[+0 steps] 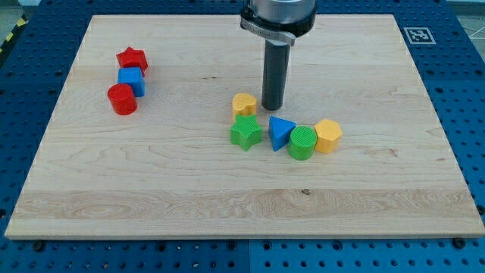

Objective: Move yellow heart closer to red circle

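The yellow heart (244,104) lies near the board's middle. My tip (272,107) stands just to its right, very close to it or touching. The red circle (121,99) lies far off at the view's left, at the lower end of a short line with a blue cube (131,80) and a red star (132,59) above it. The rod (274,72) comes down from the view's top centre.
A green star (245,132) sits just below the yellow heart. To its right lie a blue triangle (280,132), a green circle (301,142) and a yellow hexagon (328,136). The wooden board (242,205) rests on a blue perforated table.
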{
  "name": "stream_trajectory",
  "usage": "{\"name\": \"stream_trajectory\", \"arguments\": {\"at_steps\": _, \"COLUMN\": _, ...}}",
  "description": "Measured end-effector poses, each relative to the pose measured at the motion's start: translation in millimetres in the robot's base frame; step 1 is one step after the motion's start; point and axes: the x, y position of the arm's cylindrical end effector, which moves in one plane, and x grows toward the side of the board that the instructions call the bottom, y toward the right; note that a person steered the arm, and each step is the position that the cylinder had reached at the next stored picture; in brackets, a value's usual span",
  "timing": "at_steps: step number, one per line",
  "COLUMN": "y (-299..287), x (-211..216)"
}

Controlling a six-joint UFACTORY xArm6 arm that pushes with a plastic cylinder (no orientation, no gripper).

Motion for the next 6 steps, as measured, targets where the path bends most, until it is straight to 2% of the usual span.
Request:
{"name": "stream_trajectory", "arguments": {"at_steps": 2, "y": -86.4, "x": 7.6}}
{"name": "stream_trajectory", "arguments": {"at_steps": 4, "y": -70.9, "x": -1.9}}
{"name": "stream_trajectory", "arguments": {"at_steps": 6, "y": -134.9, "x": -0.8}}
